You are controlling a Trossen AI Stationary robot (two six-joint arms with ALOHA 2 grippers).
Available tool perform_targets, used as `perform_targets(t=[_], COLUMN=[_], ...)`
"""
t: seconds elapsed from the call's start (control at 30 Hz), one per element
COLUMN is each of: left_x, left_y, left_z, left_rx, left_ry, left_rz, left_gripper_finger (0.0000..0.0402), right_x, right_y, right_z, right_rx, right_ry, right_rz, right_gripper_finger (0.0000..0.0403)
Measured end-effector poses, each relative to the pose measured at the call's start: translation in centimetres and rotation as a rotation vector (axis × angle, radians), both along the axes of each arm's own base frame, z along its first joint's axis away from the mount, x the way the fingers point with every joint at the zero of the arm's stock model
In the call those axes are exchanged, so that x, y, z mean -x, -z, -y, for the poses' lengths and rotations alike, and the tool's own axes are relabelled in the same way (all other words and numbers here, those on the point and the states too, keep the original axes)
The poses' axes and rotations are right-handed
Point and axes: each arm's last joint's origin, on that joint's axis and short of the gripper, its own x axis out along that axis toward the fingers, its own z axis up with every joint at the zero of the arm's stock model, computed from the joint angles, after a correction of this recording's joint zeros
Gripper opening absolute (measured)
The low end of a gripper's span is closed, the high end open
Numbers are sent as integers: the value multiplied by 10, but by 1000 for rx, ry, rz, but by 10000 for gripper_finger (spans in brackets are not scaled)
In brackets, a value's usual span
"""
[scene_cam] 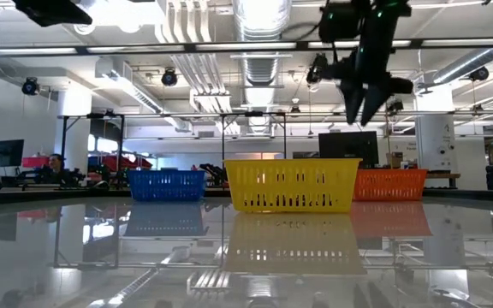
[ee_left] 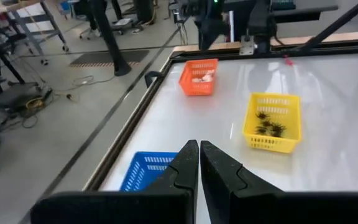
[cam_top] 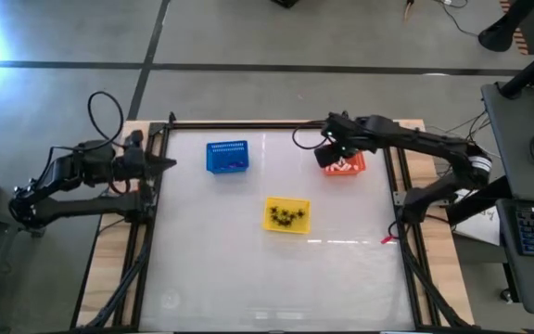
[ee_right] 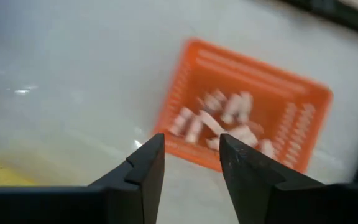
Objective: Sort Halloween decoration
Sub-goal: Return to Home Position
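- Over the orange basket (ee_right: 260,65) holding the white trinkets (ee_right: 219,121), the right gripper (ee_right: 191,146) is being held with jaws spread and empty.
- Black trinkets (ee_left: 269,123) are being kept in the yellow basket (ee_left: 271,144).
- Left gripper (ee_left: 199,149) is being held aside at the table edge, jaws pressed together.
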Motion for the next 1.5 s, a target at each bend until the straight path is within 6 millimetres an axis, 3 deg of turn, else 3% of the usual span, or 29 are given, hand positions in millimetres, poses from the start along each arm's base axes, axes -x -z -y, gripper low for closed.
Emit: perform_targets(t=[0.13, 0.27, 0.5, 0.67, 0.87, 1.1, 1.3, 1.5], left_x=[6, 15, 32, 41, 44, 43, 43, 44], left_y=[13, 10, 7, 5, 10, 11, 11, 13], left_z=[1, 4, 7, 9, 9, 7, 7, 7], left_rx=[26, 20, 34, 106, 133, 176, 240, 223], left_ry=[-4, -4, -15, -30, -81, -134, -145, -169], left_rz=[23, 96, 216, 348, 389, 402, 427, 408], left_gripper_finger=[0, 0, 0, 0, 0, 0, 0, 0], right_x=[4, 12, 41, 70, 97, 111, 103, 97], right_y=[-23, -43, -53, -37, -6, 38, 56, 65], right_z=[-16, -30, -51, -64, -73, -79, -88, -93], right_rx=[105, 209, 422, 479, 350, 195, 180, 292], right_ry=[-123, -251, -362, -369, -235, -157, -481, -740], right_rz=[153, 350, 633, 728, 765, 614, 717, 847], right_gripper_finger=[136, 128, 121, 121, 123, 121, 128, 128])
